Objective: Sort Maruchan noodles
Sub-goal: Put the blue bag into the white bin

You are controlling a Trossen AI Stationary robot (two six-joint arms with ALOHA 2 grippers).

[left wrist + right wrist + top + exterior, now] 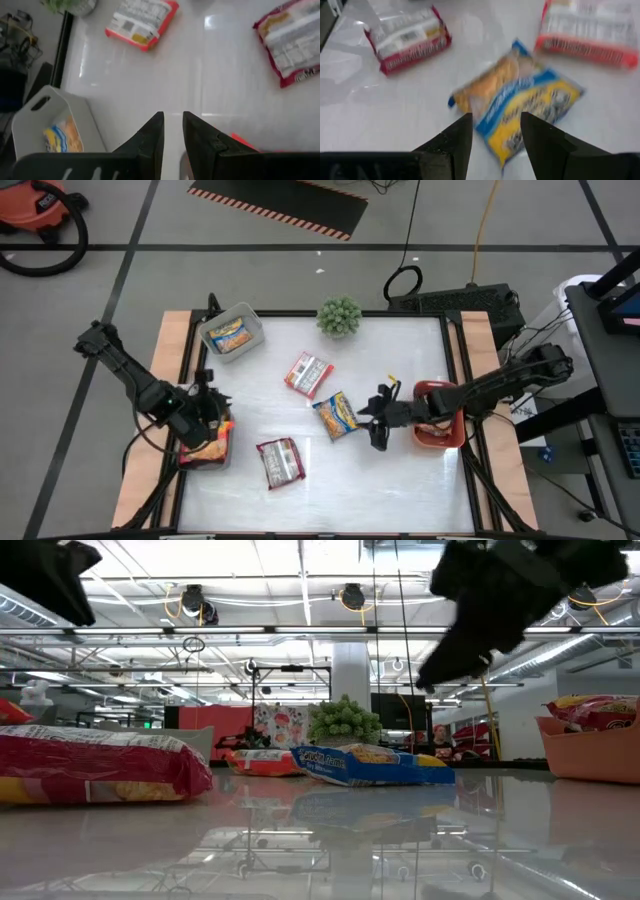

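While I watch from above, the glossy white worktop [400,470] sits inside a black frame with pale wood strips down its left and right edges. Its surface mirrors the ceiling lights in the low view. Three Maruchan noodles packets lie loose on it: a red-and-white packet [308,373] near the middle, a yellow-and-blue packet [337,415] just beside it toward the right edge, and a second red packet [280,461] nearer the front edge.

At the back left corner a grey bin [231,332] holds a yellow packet. A small green plant [339,316] stands at the middle of the back edge. By the right edge an orange bin [440,428] holds a red packet, and at the front left a bin with red and yellow packets [207,446] sits under my left arm.

My left gripper [171,145] hangs over that front-left bin, fingers drawn narrow with only a slim gap, holding a packet. My right gripper [494,132] hovers above the yellow-and-blue packet, fingers set moderately apart, empty.

Beyond the worktop I see grey floor tiles, a striped hazard mat [280,205] and an orange shop vacuum [35,210]. The low view shows an open room with ceiling trusses and strip lights
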